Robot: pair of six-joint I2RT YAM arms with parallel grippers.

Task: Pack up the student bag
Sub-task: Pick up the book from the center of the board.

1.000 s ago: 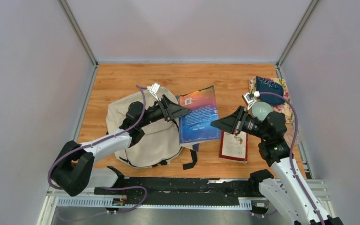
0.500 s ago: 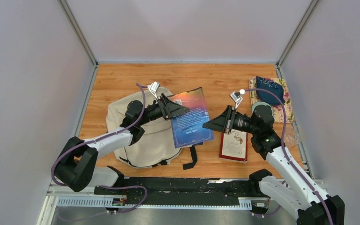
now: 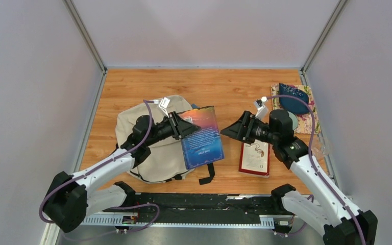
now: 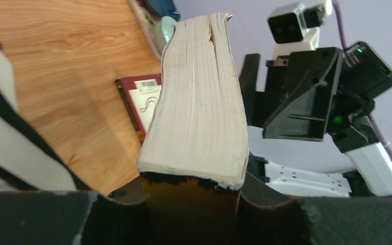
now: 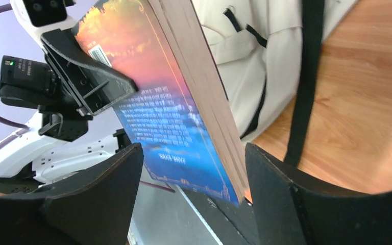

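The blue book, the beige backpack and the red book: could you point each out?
blue book point(image 3: 201, 139), top view, middle of its cover.
beige backpack point(image 3: 161, 161), top view, lower front canvas.
red book point(image 3: 255, 159), top view, lower half of cover.

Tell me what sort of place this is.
Probably a robot lab test cell, not a home or classroom: a wooden table boxed in by plain grey walls, two arms bolted to a rail at its edge, with a bag and books as props.
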